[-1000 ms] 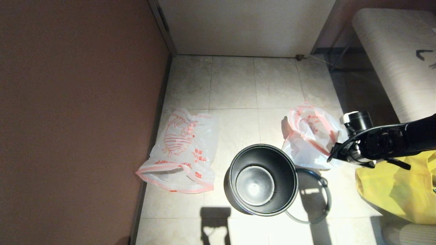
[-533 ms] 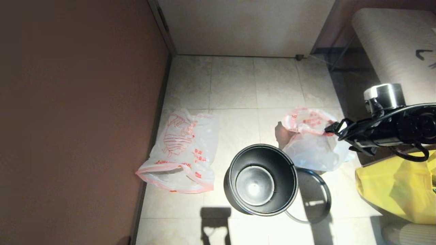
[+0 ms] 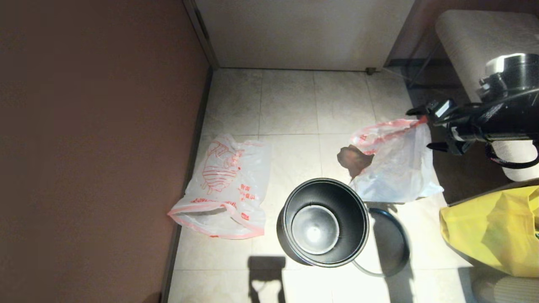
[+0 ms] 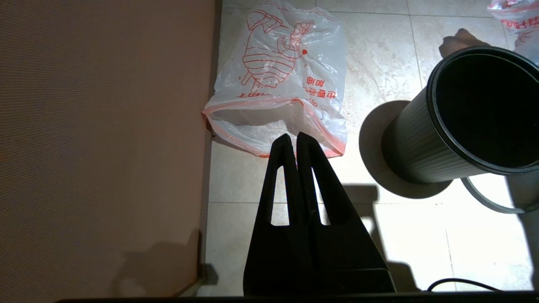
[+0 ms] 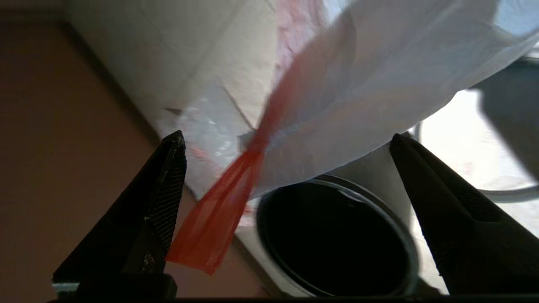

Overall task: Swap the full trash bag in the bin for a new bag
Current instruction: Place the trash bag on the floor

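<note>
Two thin plastic bags lie on the tiled floor (image 3: 290,109), one on each side of the small round black bin (image 3: 323,222), which stands upright with no liner and its thin grey hoop (image 3: 381,272) on the floor beside it. Nearly plain translucent white full trash bag (image 3: 396,168) sits just right of and behind the bin, its pink-red tip (image 5: 214,223) drawn up and out toward the right gripper (image 3: 423,128); long axis runs from the floor up to that tip, pointing at the fingers. Right gripper's fingers are spread wide, and in the right wrist view the red tip hangs between them, close to one finger, with no pinch visible, so the bag looks released or slipping. White new bag with the big red line drawing (image 3: 225,187) lies flat by the brown wall (image 3: 92,147), mouth toward the robot, long axis running away from it, well left of the bin. Left gripper (image 4: 294,143) is parked high and back from that bag, pointing toward its mouth, fingers pressed together, empty. Left arm is nearer the new bag, so picking it up likely falls to that arm. Large yellow bag (image 3: 492,231) sits at far right.
</note>
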You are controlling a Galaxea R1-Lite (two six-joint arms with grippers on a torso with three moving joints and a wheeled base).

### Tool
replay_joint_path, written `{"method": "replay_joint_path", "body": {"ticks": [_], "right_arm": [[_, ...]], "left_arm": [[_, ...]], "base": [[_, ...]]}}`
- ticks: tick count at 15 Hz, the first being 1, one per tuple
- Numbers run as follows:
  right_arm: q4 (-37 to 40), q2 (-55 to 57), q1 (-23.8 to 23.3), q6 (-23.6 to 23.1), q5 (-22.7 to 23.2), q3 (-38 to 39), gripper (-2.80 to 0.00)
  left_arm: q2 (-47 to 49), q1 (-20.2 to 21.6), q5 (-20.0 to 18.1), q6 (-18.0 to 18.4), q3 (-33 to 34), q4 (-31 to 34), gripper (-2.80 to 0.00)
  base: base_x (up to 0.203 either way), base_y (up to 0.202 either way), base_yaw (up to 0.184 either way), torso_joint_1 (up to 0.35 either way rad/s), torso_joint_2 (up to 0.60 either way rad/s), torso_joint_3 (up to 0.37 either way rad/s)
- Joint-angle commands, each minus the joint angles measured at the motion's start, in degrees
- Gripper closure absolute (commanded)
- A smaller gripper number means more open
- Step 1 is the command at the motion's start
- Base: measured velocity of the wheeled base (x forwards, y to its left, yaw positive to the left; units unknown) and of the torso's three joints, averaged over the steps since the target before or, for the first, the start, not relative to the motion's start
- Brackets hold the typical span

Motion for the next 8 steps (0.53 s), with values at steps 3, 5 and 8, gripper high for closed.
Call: {"method": "replay_joint_path", "body": {"ticks": [3, 5, 8], "right_arm": [[3.61, 0.57, -1.35, 2.49, 2.71, -8.73, -2.80], [5.83, 0.16, -1.73, 4.82, 4.16, -13.60, -2.80], [10.12, -0.53, -2.17, 6.20, 7.50, -18.25, -2.80]], "left_arm": [[-0.01, -0.01, 0.00, -0.03, 0.08, -0.02, 0.00], [-0.01, -0.01, 0.00, -0.03, 0.00, -0.02, 0.00], [-0.01, -0.01, 0.00, -0.03, 0.00, -0.02, 0.00]], "base": [[0.000, 0.000, 0.000, 0.000, 0.00, 0.000], [0.000, 0.000, 0.000, 0.000, 0.00, 0.000], [0.000, 0.000, 0.000, 0.000, 0.00, 0.000]]}}
